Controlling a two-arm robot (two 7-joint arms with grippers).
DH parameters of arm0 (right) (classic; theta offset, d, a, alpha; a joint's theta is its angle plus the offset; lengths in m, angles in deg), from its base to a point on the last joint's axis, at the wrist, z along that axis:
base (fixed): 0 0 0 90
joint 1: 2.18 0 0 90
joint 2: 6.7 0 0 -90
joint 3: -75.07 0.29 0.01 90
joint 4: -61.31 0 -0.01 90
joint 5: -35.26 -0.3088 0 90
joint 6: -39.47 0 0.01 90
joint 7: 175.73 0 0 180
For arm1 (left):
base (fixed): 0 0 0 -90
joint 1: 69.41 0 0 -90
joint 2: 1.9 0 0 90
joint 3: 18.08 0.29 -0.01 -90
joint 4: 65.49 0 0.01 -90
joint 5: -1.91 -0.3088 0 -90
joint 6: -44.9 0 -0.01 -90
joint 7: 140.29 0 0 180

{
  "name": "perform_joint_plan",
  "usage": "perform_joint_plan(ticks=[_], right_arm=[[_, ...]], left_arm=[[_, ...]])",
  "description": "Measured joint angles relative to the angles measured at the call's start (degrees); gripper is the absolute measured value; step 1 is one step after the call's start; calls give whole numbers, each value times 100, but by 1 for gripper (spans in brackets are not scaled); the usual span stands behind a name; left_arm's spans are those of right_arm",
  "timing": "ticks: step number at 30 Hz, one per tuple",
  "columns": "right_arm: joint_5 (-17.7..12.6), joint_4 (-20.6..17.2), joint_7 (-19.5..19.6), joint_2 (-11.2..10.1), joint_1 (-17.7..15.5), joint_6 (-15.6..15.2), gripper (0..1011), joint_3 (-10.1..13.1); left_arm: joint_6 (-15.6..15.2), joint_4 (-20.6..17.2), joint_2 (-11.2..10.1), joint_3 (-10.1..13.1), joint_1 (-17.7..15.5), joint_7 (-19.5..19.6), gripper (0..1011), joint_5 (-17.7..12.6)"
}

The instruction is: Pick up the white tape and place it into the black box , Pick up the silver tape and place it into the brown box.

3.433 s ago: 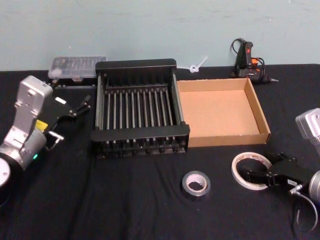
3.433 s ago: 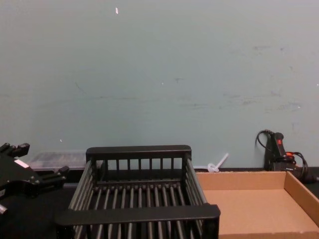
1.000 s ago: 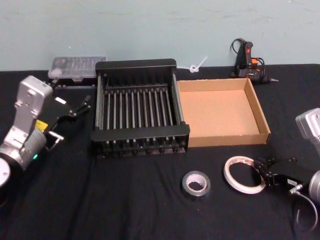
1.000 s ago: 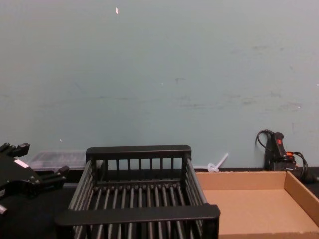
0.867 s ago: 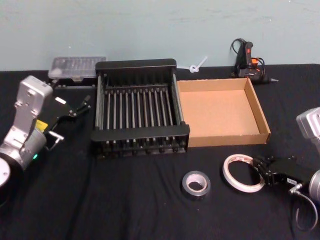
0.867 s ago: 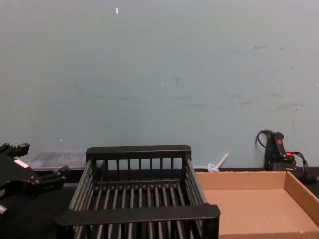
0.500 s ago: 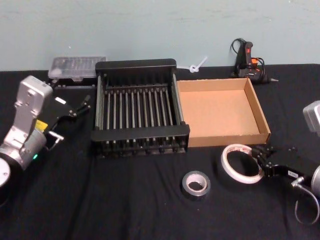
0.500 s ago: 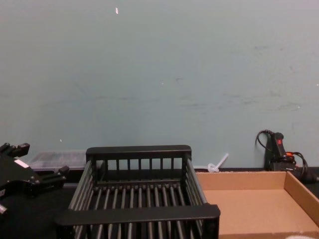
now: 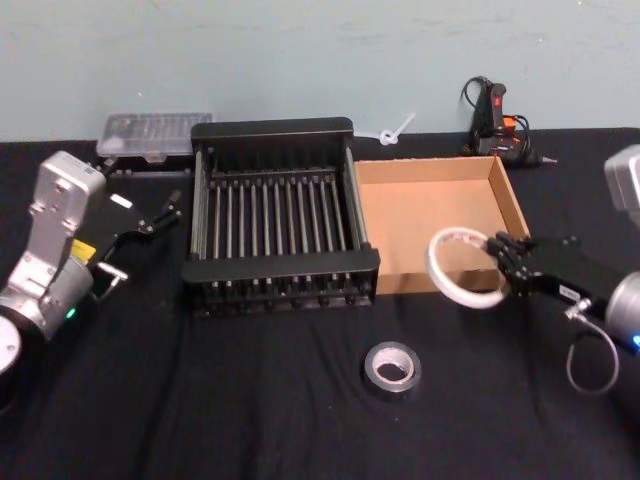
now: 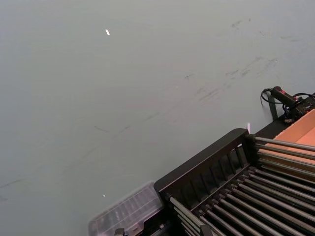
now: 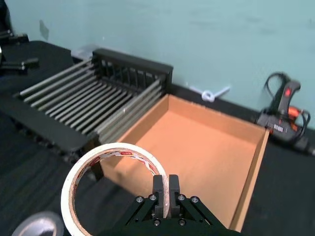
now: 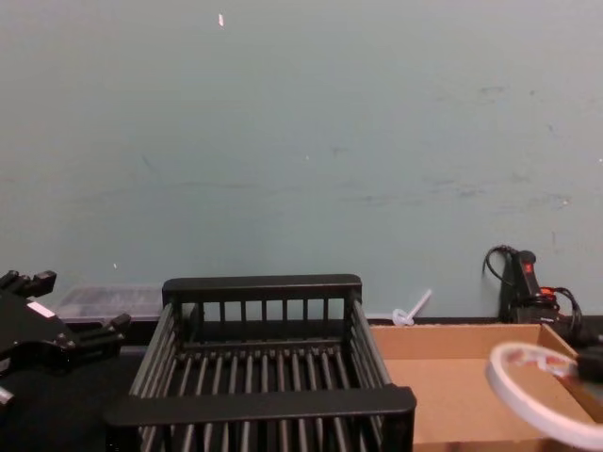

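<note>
My right gripper (image 9: 503, 263) is shut on the rim of the white tape (image 9: 452, 266), a thin ring with red print inside. It holds the ring lifted and tilted over the front wall of the brown box (image 9: 440, 215). In the right wrist view the fingers (image 11: 166, 185) pinch the ring (image 11: 78, 169) edge-on. The chest view has the ring (image 12: 537, 386) at its lower right. The silver tape (image 9: 392, 367) lies flat on the black cloth in front of the boxes. The black box (image 9: 280, 266) stands left of the brown box. My left gripper (image 9: 150, 215) is parked open left of the black box.
A clear plastic case (image 9: 155, 135) lies behind the black box's left corner. A black and orange glue gun (image 9: 497, 125) stands behind the brown box, with a white zip tie (image 9: 392, 131) near the wall. The table is covered in black cloth.
My right gripper has raised the white tape off the cloth and carried it back and to the left, up to the brown box's front wall. The left arm has not moved.
</note>
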State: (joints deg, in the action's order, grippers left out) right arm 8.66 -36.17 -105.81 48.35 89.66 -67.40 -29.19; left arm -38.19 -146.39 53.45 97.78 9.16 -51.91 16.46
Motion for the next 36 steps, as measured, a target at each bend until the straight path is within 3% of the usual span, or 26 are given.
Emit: perform_joint_plan(ticks=[17,36], right_arm=[[455,840,-40,502,1171,18,77,-485],[1140,1864,-420,1190,2334,114,77,-1192]], left_arm=[[0,0,0,0,0,0,1001,0],[0,0,0,0,0,0,1001,0]])
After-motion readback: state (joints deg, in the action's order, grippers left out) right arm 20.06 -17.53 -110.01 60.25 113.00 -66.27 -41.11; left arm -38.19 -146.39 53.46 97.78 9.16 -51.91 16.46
